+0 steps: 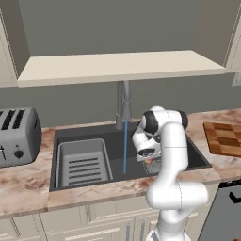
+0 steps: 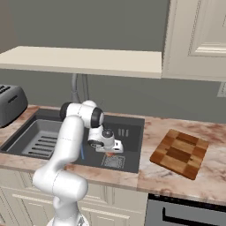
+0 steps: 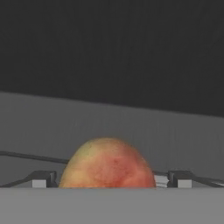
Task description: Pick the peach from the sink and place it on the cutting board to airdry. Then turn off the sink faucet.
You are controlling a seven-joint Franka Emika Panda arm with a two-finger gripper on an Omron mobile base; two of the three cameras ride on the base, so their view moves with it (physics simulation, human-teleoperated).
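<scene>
The peach (image 3: 107,164), orange-red with a yellowish patch, lies low in the dark grey sink (image 1: 94,134) near the drain grate (image 2: 114,161). My gripper (image 3: 113,179) is lowered over it and stands open, one fingertip (image 3: 43,179) on each side of the fruit, with a small gap on the right. From the base views the hand hides most of the peach (image 1: 149,162), leaving an orange sliver (image 2: 110,152). The sink faucet (image 1: 124,106) runs a blue stream (image 1: 125,146) into the basin. The checkered cutting board (image 2: 180,153) lies on the counter to the right.
A lighter grey ribbed tray insert (image 1: 82,162) fills the sink's left half. A toaster (image 1: 16,136) stands on the left counter. A shelf (image 1: 117,66) and wall cabinets (image 2: 198,35) hang above. A dark oven front (image 2: 185,214) sits below the board.
</scene>
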